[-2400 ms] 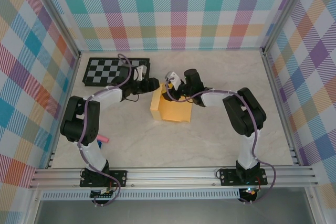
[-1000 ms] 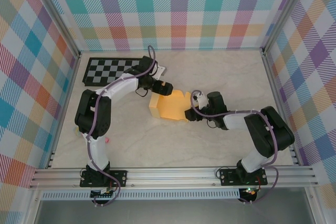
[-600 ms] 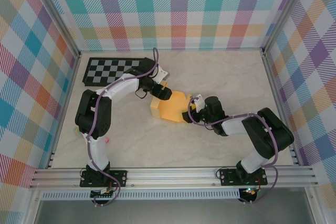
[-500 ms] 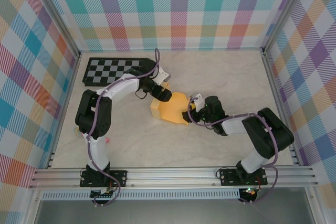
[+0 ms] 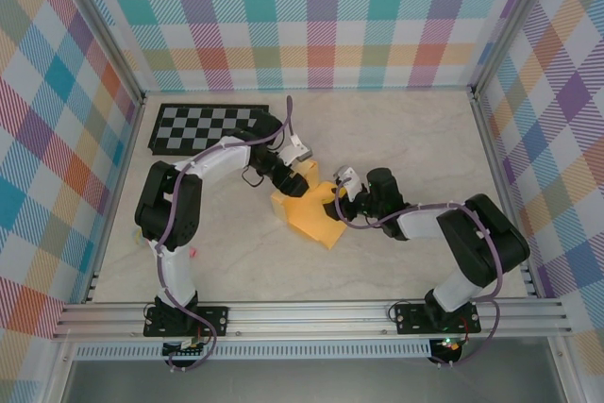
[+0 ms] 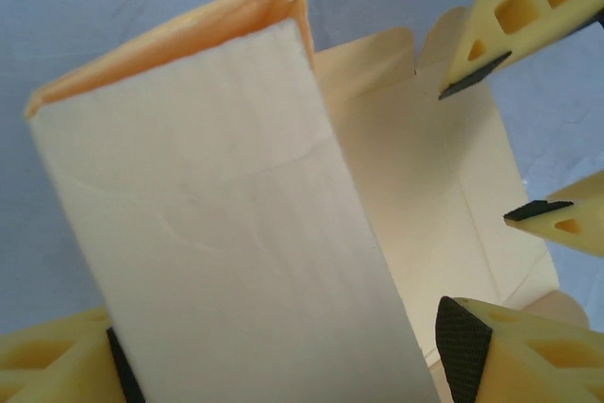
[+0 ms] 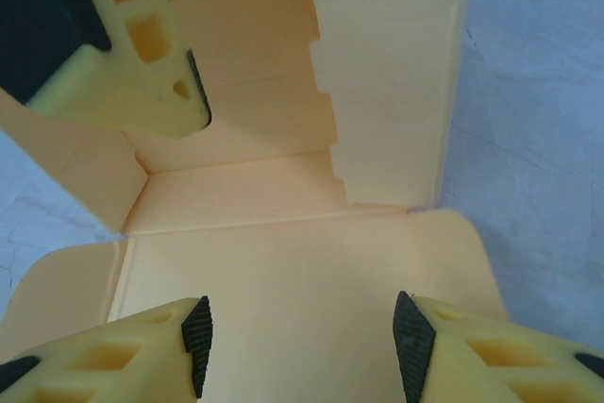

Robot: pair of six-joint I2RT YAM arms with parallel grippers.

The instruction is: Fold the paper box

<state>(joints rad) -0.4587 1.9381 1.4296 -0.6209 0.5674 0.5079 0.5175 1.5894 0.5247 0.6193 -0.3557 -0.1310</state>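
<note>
The paper box (image 5: 313, 210) is yellow-orange card, half formed, lying mid-table and turned so one corner points at the near edge. In the left wrist view its folded-up wall (image 6: 226, 233) stands between the jaws of my left gripper (image 6: 288, 361). The left pad lies against the wall and a thin gap shows at the right pad (image 6: 462, 346). From above, my left gripper (image 5: 300, 175) is at the box's far-left side. My right gripper (image 7: 303, 342) hovers open over the flat inner panel (image 7: 293, 252), beside a stepped upright flap (image 7: 392, 92). It (image 5: 338, 193) sits at the box's right edge.
A black-and-white checkerboard (image 5: 203, 127) lies at the far left. A small pink object (image 5: 192, 252) lies by the left arm's base. Plaid walls and aluminium rails (image 5: 311, 313) enclose the table. The two grippers face each other closely across the box.
My left gripper has come down to straddle the box's wall, its jaws still open. The box has turned, a corner swinging toward the near edge. The right gripper has shifted right and toward the near edge.
</note>
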